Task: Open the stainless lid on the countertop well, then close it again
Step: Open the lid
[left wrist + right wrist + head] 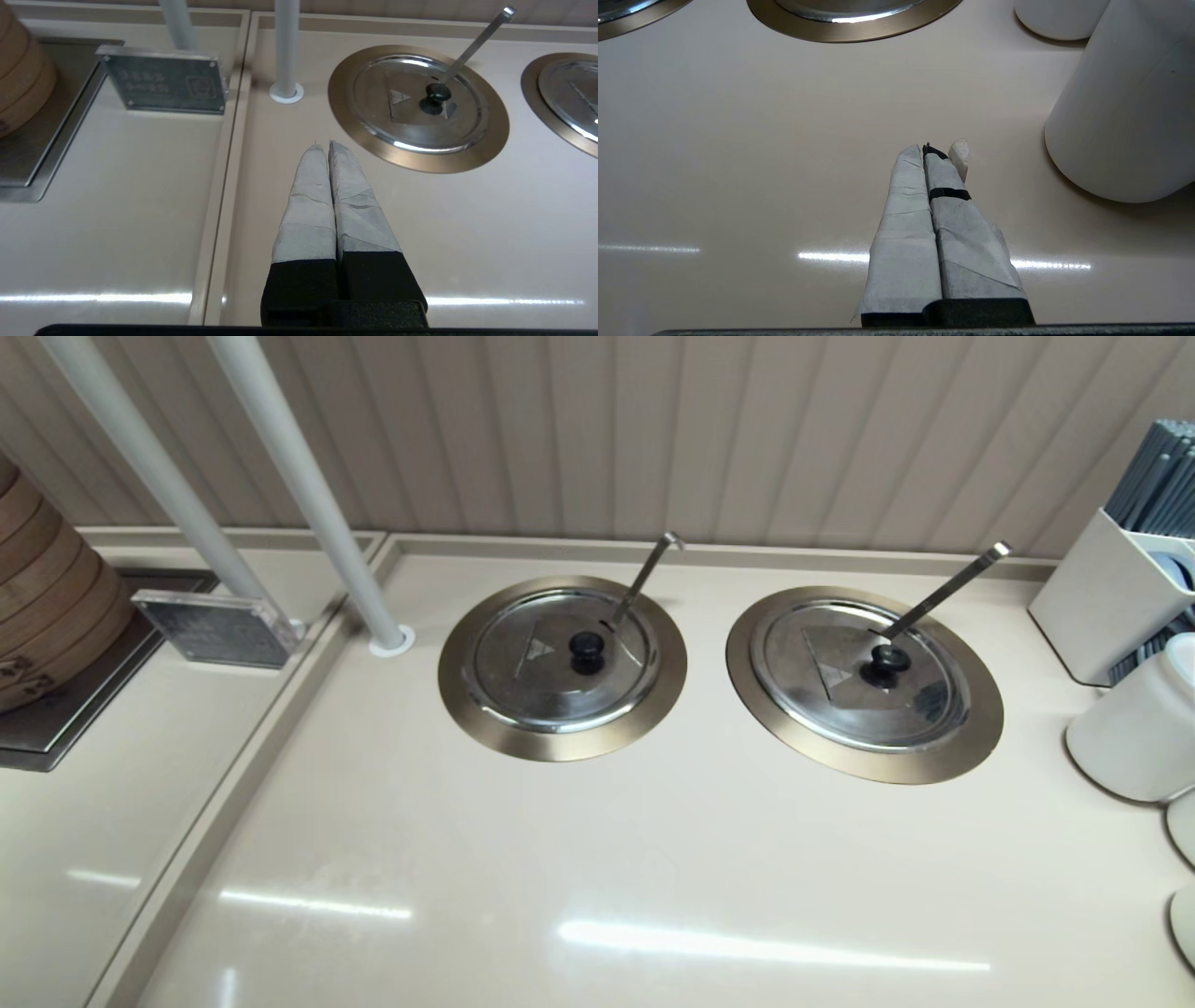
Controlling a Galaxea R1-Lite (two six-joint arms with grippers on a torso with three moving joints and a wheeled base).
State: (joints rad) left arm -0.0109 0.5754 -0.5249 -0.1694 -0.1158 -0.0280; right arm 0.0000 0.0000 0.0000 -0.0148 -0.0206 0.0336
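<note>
two lidded wells [563,667] [864,683], two ladle handles [647,574] [945,588], two poles [308,490] [149,467].

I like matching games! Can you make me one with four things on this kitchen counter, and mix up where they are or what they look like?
Things:
1. stainless lid
2. twin lid
3. left gripper
4. white jar

Clues:
a. fingers shut, over bare counter
b. ladle handle with a hooked tip pokes out beside it
c. ladle handle with a straight square end pokes out beside it
d. stands at the counter's right edge

Pairs: 1-b, 2-c, 3-a, 4-d
</note>
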